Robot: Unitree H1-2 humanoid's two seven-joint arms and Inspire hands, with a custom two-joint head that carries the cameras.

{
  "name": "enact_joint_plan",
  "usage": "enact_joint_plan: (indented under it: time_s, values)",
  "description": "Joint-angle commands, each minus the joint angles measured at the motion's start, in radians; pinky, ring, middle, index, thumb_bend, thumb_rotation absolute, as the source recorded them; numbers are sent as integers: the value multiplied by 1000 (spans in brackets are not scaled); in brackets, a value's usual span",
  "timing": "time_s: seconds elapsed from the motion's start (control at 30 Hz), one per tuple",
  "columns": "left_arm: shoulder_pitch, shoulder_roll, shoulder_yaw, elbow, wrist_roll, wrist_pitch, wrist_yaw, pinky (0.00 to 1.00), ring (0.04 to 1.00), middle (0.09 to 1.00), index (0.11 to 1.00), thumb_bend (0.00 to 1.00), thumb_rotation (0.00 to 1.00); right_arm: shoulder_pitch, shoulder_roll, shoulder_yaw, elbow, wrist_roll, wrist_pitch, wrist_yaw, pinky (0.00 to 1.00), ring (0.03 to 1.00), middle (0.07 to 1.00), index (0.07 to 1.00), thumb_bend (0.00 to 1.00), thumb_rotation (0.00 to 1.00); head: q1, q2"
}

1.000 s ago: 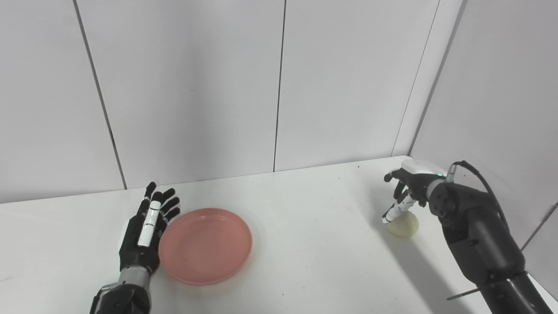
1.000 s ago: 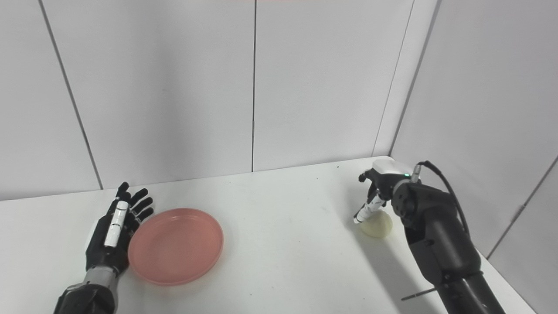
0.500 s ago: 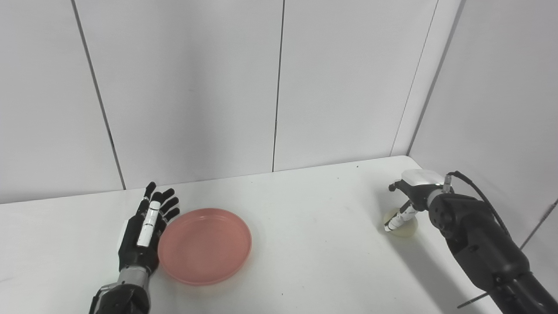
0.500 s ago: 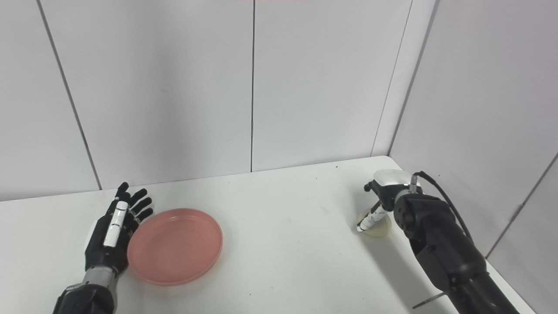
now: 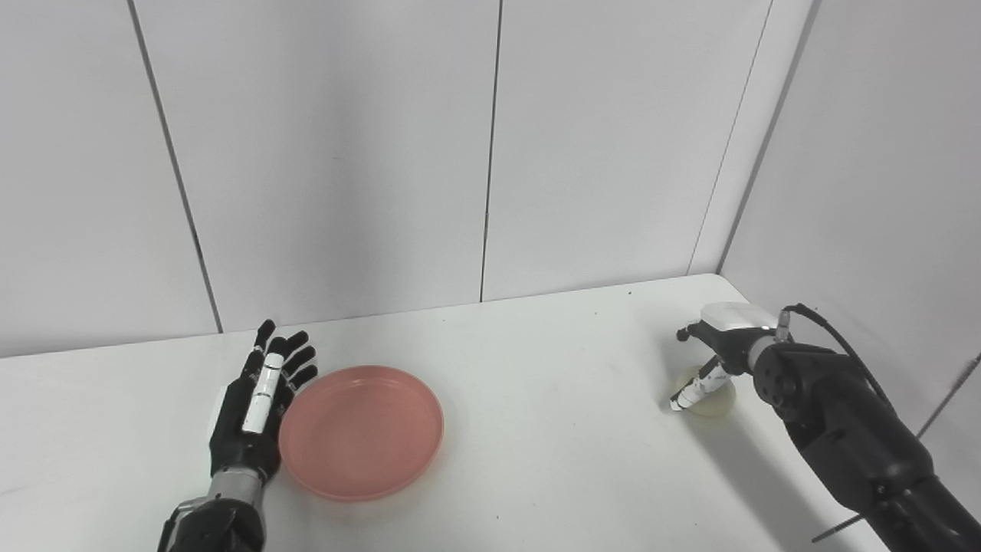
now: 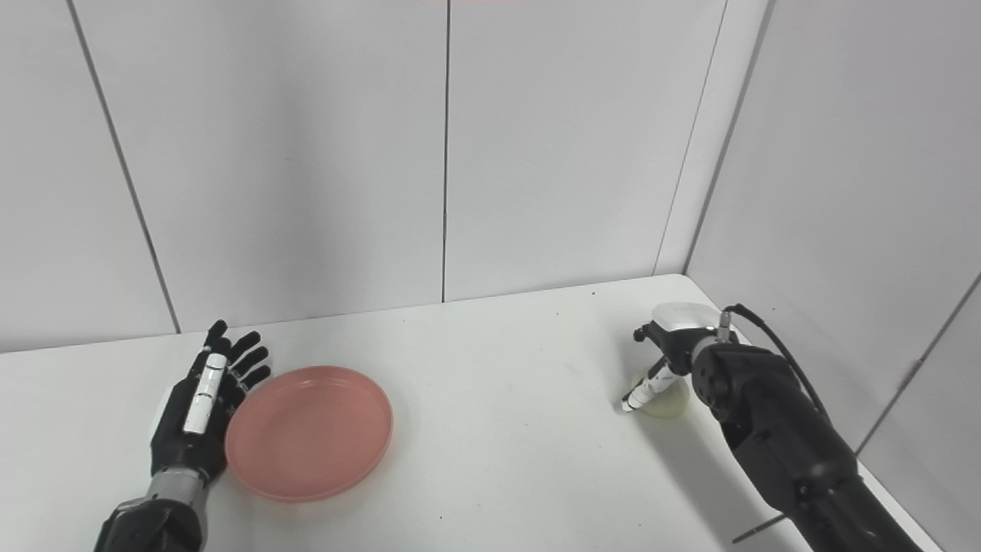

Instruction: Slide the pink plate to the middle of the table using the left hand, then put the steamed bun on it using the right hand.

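Fingers (image 5: 285,359) of the left hand (image 5: 257,406) are spread flat against the left rim of the pink plate (image 5: 361,431) on the counter (image 5: 536,429), while the right hand (image 5: 716,354) curls over the steamed bun (image 5: 711,389) at the far right, grip unclear.

— How's the light?
— Bright, even and diffuse. The white table (image 5: 536,429) shows no glare, and everything looks sharp.
— Shadows?
— A soft grey one lies on the table beside the right arm (image 5: 843,429), nearer the camera; a faint one rims the pink plate (image 5: 361,432).
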State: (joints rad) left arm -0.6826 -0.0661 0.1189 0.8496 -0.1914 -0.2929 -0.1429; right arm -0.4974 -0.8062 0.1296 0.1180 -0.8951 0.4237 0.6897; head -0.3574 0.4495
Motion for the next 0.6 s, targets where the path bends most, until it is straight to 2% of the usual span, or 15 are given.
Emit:
enact_joint_plan:
  time_s: [0.0,0.13,0.37,0.57]
  values:
    - [-12,1,-7,-11,1,-11,-2,790,829,839,953,648,674,-27,-49,-14,-9,6,-2,-37,998,940,918,846,1000,464,3,2]
    - [-12,1,-8,-13,1,-7,1,792,830,841,952,651,677,-29,-52,-8,17,13,-7,-52,960,917,902,836,1000,471,4,4]
    - [-10,1,-9,-16,2,-4,2,770,827,843,954,652,680,-41,-51,18,90,24,-17,-85,962,915,903,827,1000,483,7,7]
    - [-5,2,-8,-30,-5,8,-6,771,831,848,963,651,677,-45,-37,25,122,21,18,-114,999,941,921,831,1000,464,5,11]
